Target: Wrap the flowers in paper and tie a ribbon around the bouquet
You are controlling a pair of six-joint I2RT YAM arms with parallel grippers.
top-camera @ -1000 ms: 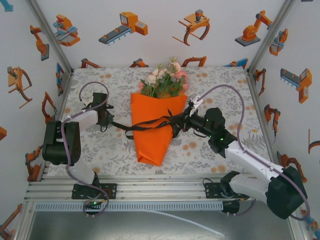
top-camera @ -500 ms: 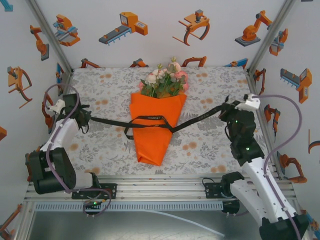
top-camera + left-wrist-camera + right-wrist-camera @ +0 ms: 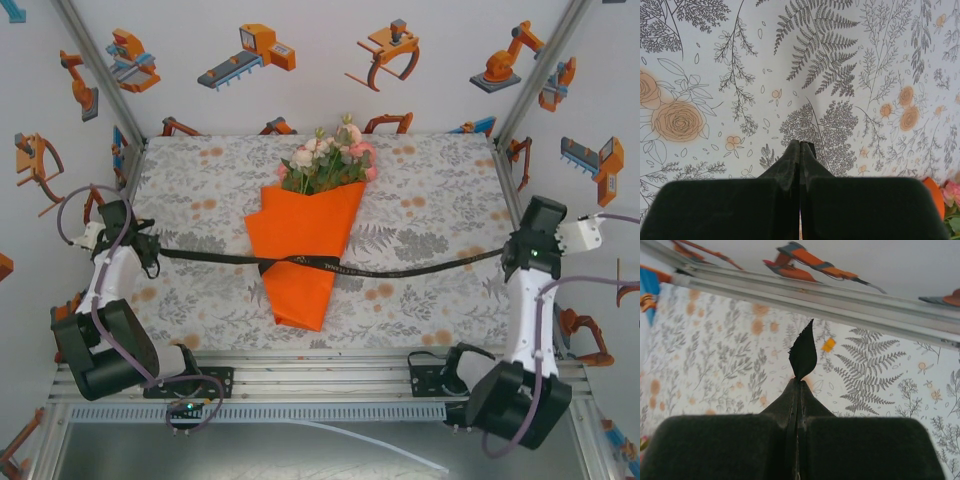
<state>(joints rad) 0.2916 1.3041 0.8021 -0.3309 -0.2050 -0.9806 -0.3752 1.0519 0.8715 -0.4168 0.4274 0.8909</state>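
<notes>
Orange paper (image 3: 300, 235), rolled into a cone, lies mid-tabletop (image 3: 440, 180) with its tip toward the arms. Flowers (image 3: 325, 160) stick out of the wide far rim. Black ribbon (image 3: 420, 268) is stretched straight across the lower half of the cone, crossing on the paper near the middle.

Left tool (image 3: 150, 252) is at the left tabletop edge, closed. The ribbon's left end runs into it and looks pinched there, though in the left wrist view the fingers (image 3: 787, 167) are pressed together and I can't make out any ribbon. Right tool (image 3: 508, 256) is at the right edge, clamped on the other ribbon end. In the right wrist view a black scrap pokes out past the closed fingertips (image 3: 792, 397).

Cloth (image 3: 200, 180) on the tabletop is white, printed with grey ferns and peach roses. Walls (image 3: 320, 95) are white with orange and blue robot-arm cartoons. Aluminium rails (image 3: 300, 385) run along the near edge and up the corners.
</notes>
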